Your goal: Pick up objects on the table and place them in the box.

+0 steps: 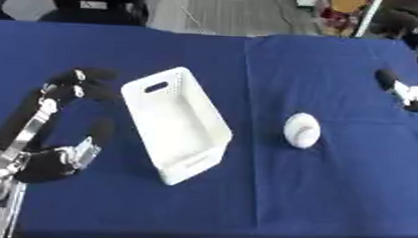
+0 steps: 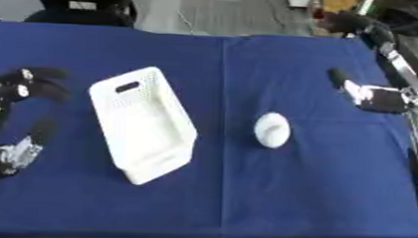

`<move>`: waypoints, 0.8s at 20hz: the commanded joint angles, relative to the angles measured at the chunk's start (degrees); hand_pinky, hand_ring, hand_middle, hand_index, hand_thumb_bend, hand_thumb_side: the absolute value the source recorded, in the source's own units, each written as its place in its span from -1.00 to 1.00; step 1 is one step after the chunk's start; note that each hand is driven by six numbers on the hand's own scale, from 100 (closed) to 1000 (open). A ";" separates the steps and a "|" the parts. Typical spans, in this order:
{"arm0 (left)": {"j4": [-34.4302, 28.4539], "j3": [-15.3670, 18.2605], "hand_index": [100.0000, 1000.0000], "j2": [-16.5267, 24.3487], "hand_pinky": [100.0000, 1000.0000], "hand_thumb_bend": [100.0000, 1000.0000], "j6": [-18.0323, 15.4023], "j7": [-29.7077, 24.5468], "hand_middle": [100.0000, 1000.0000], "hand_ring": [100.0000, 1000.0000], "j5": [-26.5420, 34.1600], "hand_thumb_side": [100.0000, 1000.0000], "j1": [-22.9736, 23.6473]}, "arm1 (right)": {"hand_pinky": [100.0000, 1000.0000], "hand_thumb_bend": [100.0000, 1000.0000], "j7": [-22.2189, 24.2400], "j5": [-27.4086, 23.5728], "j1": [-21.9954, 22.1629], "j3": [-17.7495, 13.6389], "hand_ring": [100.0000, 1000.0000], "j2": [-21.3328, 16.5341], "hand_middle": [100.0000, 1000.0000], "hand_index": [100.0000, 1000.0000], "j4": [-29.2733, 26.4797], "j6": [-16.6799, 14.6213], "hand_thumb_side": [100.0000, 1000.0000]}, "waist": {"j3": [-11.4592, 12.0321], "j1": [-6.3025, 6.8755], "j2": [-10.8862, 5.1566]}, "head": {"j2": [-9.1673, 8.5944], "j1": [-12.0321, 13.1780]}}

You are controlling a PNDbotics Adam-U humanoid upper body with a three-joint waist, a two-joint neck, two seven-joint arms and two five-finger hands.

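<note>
While the white ball (image 1: 302,129) sits alone on the blue tablecloth (image 1: 332,195), nothing is holding it. It lies right of the white box (image 1: 176,124), near it but not touching, roughly mid-table. Faint reddish stitching shows on the ball. The box is a perforated plastic bin with a slot handle at its far end, set askew, and nothing shows inside it. The left hand (image 1: 74,86) is left of the box, fingers spread apart and relaxed, gripping nothing, hovering over the cloth. The right hand (image 2: 370,96) comes in from the right edge, well apart from the ball; one dark finger sticks out toward the table centre, but can't tell whether its fingers are apart or curled. A seam runs down the cloth between box and ball.
</note>
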 commanded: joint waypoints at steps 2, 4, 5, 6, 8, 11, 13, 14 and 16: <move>-0.95 -0.21 0.40 0.72 0.18 -0.69 -0.18 -0.16 0.59 0.25 0.29 0.31 -0.22 | 0.91 -0.48 15.17 3.01 -2.86 1.70 0.72 -2.13 0.79 1.00 0.59 -16.27 -0.06 | 0.13 0.07 -0.85 | 0.06 -0.42; -0.95 -0.22 0.40 0.73 0.18 -0.69 -0.19 -0.19 0.59 0.25 0.31 0.31 -0.22 | 0.86 -0.50 15.40 3.26 -4.10 3.04 0.70 -2.29 0.78 1.00 2.35 -16.27 -0.04 | 0.17 0.07 -0.89 | 0.06 -0.43; -0.95 -0.24 0.40 0.74 0.18 -0.68 -0.20 -0.20 0.59 0.25 0.32 0.31 -0.21 | 0.86 -0.50 15.67 2.90 -4.69 3.70 0.70 -2.36 0.78 1.00 3.49 -16.27 -0.04 | 0.18 0.06 -0.91 | 0.06 -0.43; -0.95 -0.25 0.40 0.75 0.18 -0.69 -0.21 -0.23 0.59 0.25 0.32 0.31 -0.20 | 0.82 -0.52 16.11 2.22 -5.34 4.33 0.68 -2.44 0.77 1.00 4.87 -16.27 -0.02 | 0.20 0.05 -0.92 | 0.06 -0.44; -0.95 -0.28 0.39 0.76 0.18 -0.69 -0.21 -0.31 0.59 0.25 0.30 0.31 -0.17 | 0.78 -0.54 17.38 0.63 -6.49 5.09 0.67 -2.57 0.76 1.00 7.41 -16.27 -0.01 | 0.21 0.04 -0.93 | 0.06 -0.43; -0.95 -0.30 0.39 0.76 0.18 -0.69 -0.24 -0.38 0.59 0.25 0.30 0.31 -0.17 | 0.76 -0.54 19.82 -1.44 -7.99 5.34 0.66 -2.67 0.76 1.00 10.83 -16.27 0.00 | 0.23 0.04 -0.93 | 0.06 -0.35; -0.95 -0.29 0.39 0.76 0.18 -0.69 -0.25 -0.40 0.59 0.25 0.28 0.31 -0.17 | 0.76 -0.55 21.35 -2.22 -8.81 5.21 0.66 -2.68 0.76 1.00 12.69 -16.27 0.01 | 0.25 0.05 -0.91 | 0.06 -0.27; -0.95 -0.29 0.39 0.76 0.18 -0.69 -0.26 -0.41 0.59 0.25 0.27 0.31 -0.17 | 0.75 -0.55 21.99 -2.50 -9.09 5.13 0.65 -2.67 0.76 1.00 13.39 -16.27 0.02 | 0.25 0.06 -0.90 | 0.06 -0.24; -0.95 -0.31 0.39 0.75 0.18 -0.69 -0.28 -0.44 0.59 0.25 0.26 0.31 -0.16 | 0.73 -0.56 23.10 -2.76 -9.65 4.99 0.64 -2.61 0.76 1.00 14.99 -16.27 0.03 | 0.24 0.06 -0.91 | 0.06 -0.20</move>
